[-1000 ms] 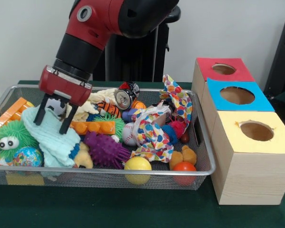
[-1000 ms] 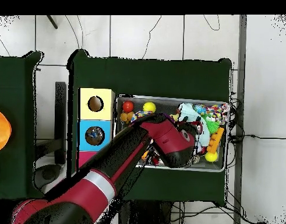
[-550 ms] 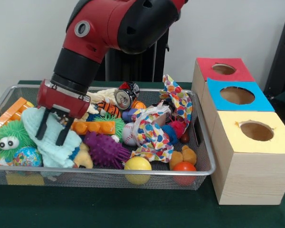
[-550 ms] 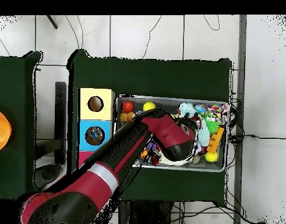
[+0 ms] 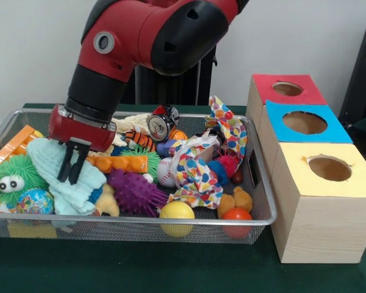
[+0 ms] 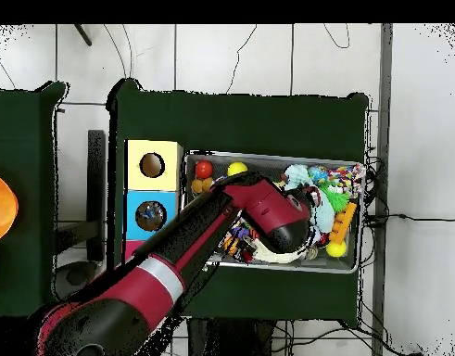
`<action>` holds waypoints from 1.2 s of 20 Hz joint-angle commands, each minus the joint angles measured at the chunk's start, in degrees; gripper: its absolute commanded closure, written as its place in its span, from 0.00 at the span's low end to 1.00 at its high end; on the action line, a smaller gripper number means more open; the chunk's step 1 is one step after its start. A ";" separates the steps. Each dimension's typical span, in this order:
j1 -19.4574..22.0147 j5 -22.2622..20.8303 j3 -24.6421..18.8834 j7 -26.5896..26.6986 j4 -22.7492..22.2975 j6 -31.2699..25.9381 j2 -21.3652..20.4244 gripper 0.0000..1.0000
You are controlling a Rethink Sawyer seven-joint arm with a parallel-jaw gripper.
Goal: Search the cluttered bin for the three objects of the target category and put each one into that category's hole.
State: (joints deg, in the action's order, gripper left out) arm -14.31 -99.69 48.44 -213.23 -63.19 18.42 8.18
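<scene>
My gripper [image 5: 70,179] hangs over the left part of the wire bin [image 5: 140,218], its two black fingers drawn together on a fold of the light blue cloth [image 5: 46,155]. The cloth lies draped over other toys between a green fuzzy toy with eyes [image 5: 12,177] and an orange toy brick [image 5: 119,163]. In the overhead view the red arm [image 6: 259,209] covers the gripper, and much of the light blue cloth [image 6: 323,218] shows beside it. A spotted colourful cloth [image 5: 198,165] lies in the bin's right half.
Three wooden boxes with holes stand right of the bin: red-topped [image 5: 287,88], blue-topped [image 5: 304,122], yellow-topped [image 5: 329,168]. The bin also holds a purple spiky toy [image 5: 134,190], globe ball [image 5: 35,201], yellow ball [image 5: 177,210], red ball [image 5: 236,215], baseball [image 5: 165,172] and a can [image 5: 160,126].
The gripper came down slightly onto the light blue cloth and its fingers, spread wide a second ago, have closed together on the cloth.
</scene>
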 commanded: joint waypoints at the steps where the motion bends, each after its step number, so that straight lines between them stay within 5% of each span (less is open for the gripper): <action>1: -0.43 0.46 -2.47 -12.82 5.64 7.38 4.43 1.00; 5: -0.65 2.01 -1.86 -12.93 4.94 7.11 4.10 1.00; 8: 1.10 6.05 -6.12 -5.57 -0.07 6.92 -3.61 1.00; 11: 1.19 7.24 -7.11 -5.54 -2.63 10.47 -8.63 1.00; 17: -2.34 6.39 -4.98 -6.77 -8.83 16.36 -13.56 1.00; 24: -5.00 3.11 -2.51 -13.40 -10.96 23.10 -14.67 1.00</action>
State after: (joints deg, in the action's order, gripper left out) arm -17.97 -97.28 50.21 -213.24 -69.21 31.49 -4.15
